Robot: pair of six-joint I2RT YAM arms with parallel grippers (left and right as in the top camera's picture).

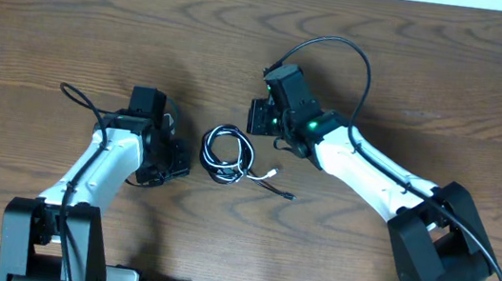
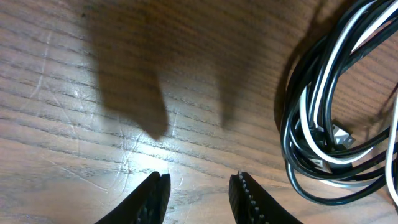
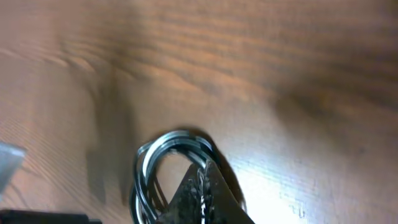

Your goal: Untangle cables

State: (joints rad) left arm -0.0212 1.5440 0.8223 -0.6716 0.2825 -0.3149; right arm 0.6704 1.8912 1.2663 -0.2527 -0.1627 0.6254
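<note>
Three thin cords (image 1: 227, 153), two black and one white, lie coiled together in one small bundle at the middle of the overhead view, flat on the brown wood-grain bench (image 1: 73, 23). Two loose ends trail out to the lower right of the coil. One is white with a small pale plug (image 1: 272, 173); the other is black with a dark plug (image 1: 288, 196) a little farther out.

Your left end effector (image 1: 172, 156) sits just left of the bundle, near it but apart. In the left wrist view its two dark fingers (image 2: 155, 198) stand partly open at the bottom edge, with bare bench between them and nothing held. The coil fills the right side of that view. The white strand runs among the black loops, and a silver plug end (image 2: 339, 134) is tucked inside the ring.

Your right end effector (image 1: 260, 119) is above and right of the bundle in the overhead view, apart from it there. The right wrist view is blurred. Its fingers are pressed together, closed, at bottom centre, and the round coil shows behind and left of the tips. You cannot tell from that view whether the tips touch a cord.
</note>
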